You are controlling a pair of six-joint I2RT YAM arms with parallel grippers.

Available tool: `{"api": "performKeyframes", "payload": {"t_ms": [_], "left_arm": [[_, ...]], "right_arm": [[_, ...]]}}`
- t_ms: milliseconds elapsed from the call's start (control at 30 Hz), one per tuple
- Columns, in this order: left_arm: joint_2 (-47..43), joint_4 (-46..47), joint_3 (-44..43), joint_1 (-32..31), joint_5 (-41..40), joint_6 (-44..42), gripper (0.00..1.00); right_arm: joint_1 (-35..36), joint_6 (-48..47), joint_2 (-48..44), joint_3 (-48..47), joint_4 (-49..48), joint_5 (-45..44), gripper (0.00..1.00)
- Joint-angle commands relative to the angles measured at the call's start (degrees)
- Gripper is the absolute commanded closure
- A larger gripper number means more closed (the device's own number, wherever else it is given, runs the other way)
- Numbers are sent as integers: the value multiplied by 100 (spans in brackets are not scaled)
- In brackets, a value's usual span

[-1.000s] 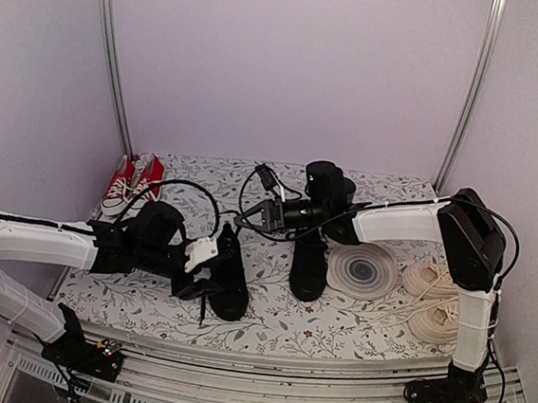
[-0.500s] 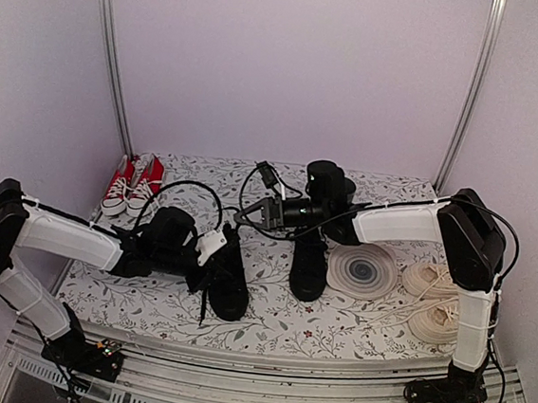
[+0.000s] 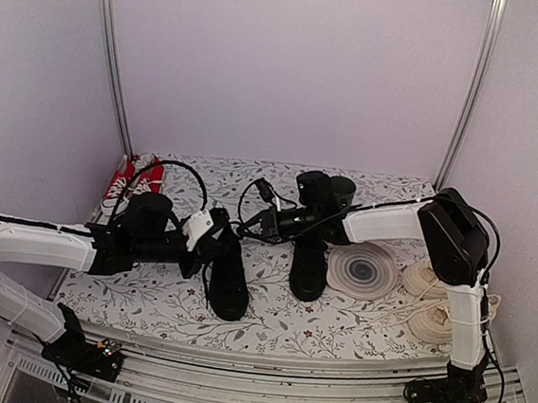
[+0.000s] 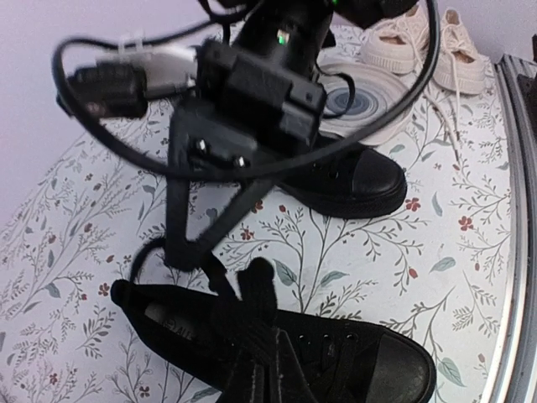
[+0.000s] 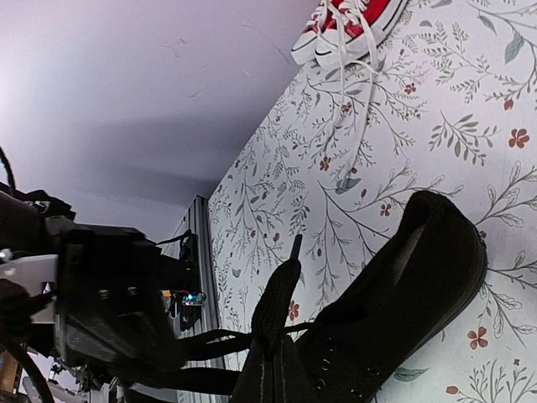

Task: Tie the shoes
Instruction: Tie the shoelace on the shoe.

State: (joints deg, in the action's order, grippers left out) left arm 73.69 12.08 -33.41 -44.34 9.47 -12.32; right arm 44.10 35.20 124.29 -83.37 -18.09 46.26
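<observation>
Both grippers have converged over the left shoe [image 3: 227, 276] at mid-table, the left gripper [image 3: 215, 242] closing from spread to pinch a lace [image 5: 214, 342]. Right gripper [image 3: 246, 225] jaws are pressed together on another lace; the right shoe [image 3: 309, 265] stands just beside

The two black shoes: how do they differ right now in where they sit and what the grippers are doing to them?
The left black shoe sits nearer the left arm, with both the left gripper and right gripper at its lace end, shut. The right black shoe lies untouched beside the round mat, partly under the right arm. Both are all-black low-tops, toes toward the near edge.
</observation>
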Motion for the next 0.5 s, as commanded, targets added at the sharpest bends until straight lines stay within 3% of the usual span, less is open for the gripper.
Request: {"api": "performKeyframes", "payload": {"t_ms": [0, 200, 333, 467], "left_arm": [[-260, 214, 111, 12, 113, -188, 100], [-148, 195, 11, 12, 208, -194, 100], [-159, 143, -16, 18, 166, -218, 100], [-231, 129, 0, 17, 79, -160, 100]], "right_arm": [[222, -919, 466, -528, 1303, 580, 98], [396, -2027, 452, -695, 2179, 1391, 84], [308, -2468, 212, -619, 2347, 1084, 60], [-118, -2452, -71, -399, 2448, 754, 52]]}}
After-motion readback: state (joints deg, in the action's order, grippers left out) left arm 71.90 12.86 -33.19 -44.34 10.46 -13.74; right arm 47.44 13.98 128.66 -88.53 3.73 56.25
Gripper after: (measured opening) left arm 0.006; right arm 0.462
